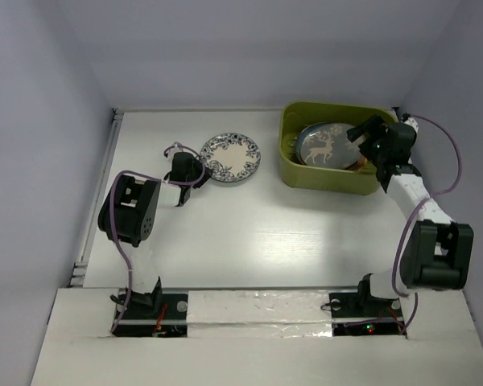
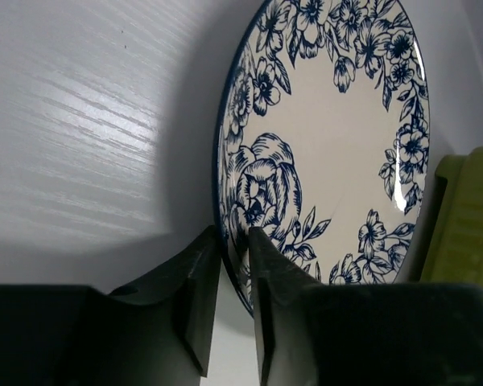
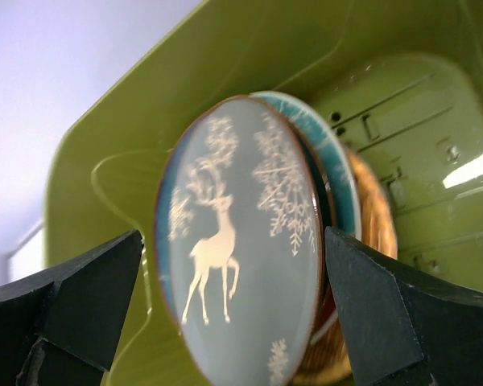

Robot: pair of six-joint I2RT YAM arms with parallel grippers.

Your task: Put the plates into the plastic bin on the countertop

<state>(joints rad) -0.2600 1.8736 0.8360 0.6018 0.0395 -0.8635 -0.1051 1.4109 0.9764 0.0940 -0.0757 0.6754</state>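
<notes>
We have the left fingers (image 2: 197, 281) clenched on the left rim of the blue floral plate (image 1: 232, 158), out on the surface (image 1: 266, 233) left of the green bin (image 1: 306, 178) and apart from it. Right fingers (image 3: 88, 297) are released, spread wide either side of the grey deer plate (image 1: 326, 146). We see that plate stacked in the bin, far right, over a teal plate (image 3: 344, 189) and an orange plate (image 3: 380, 229).
</notes>
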